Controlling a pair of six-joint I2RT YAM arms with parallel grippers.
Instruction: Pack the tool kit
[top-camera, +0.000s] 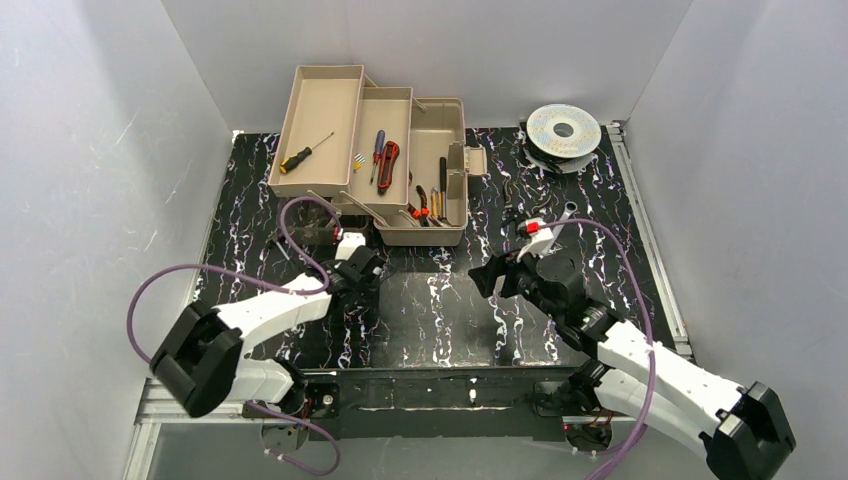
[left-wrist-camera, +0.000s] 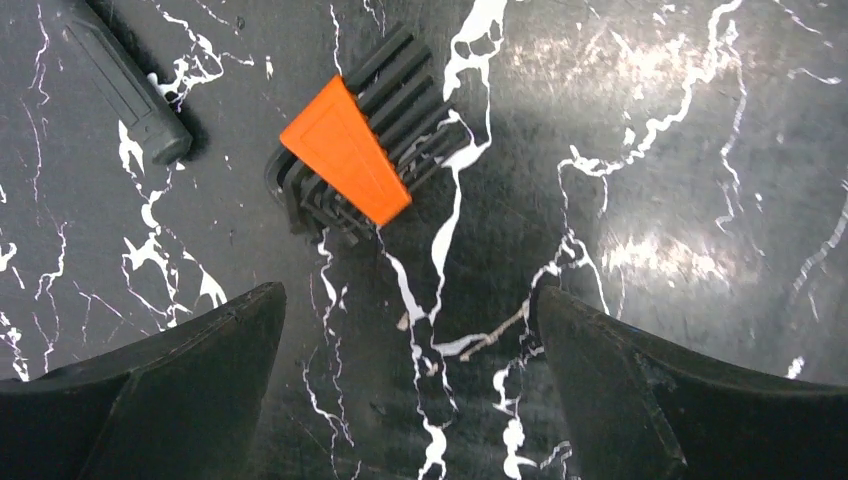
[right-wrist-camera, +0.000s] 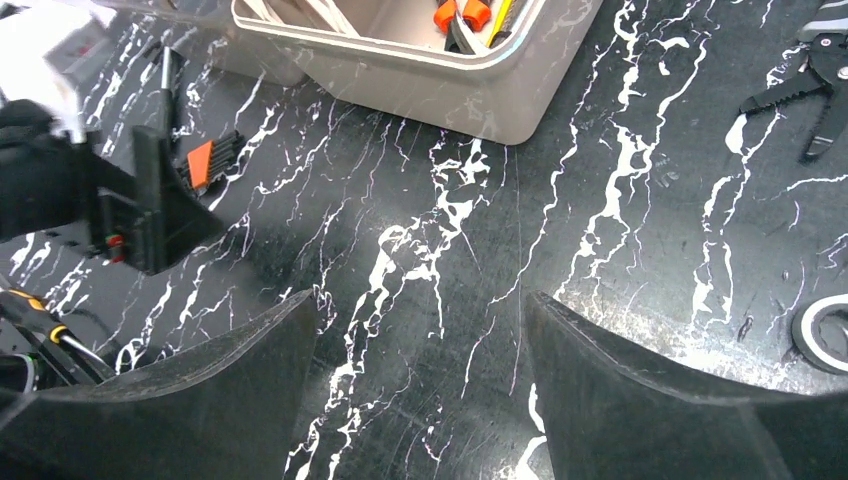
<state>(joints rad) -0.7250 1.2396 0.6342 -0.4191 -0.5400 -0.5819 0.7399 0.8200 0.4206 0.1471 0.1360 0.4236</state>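
Note:
The beige toolbox (top-camera: 437, 150) stands open at the back, its fold-out trays (top-camera: 320, 115) spread to the left. The trays hold a yellow-handled screwdriver (top-camera: 300, 155) and red-handled tools (top-camera: 385, 160); pliers (top-camera: 425, 200) lie in the base. Its near corner shows in the right wrist view (right-wrist-camera: 480, 85). My left gripper (top-camera: 354, 266) (left-wrist-camera: 410, 310) is open and empty, just short of an orange-and-black hex key set (left-wrist-camera: 350, 150) (right-wrist-camera: 205, 162) lying on the table. My right gripper (top-camera: 490, 278) (right-wrist-camera: 420, 310) is open and empty over bare table in front of the toolbox.
A black handle (left-wrist-camera: 125, 85) lies left of the hex key set. Black pliers (right-wrist-camera: 800, 85) (top-camera: 520, 208) lie right of the toolbox, a silver wrench (right-wrist-camera: 825, 335) near them. A round silver spool (top-camera: 563, 130) sits back right. A screwdriver (right-wrist-camera: 45, 325) lies by the left arm.

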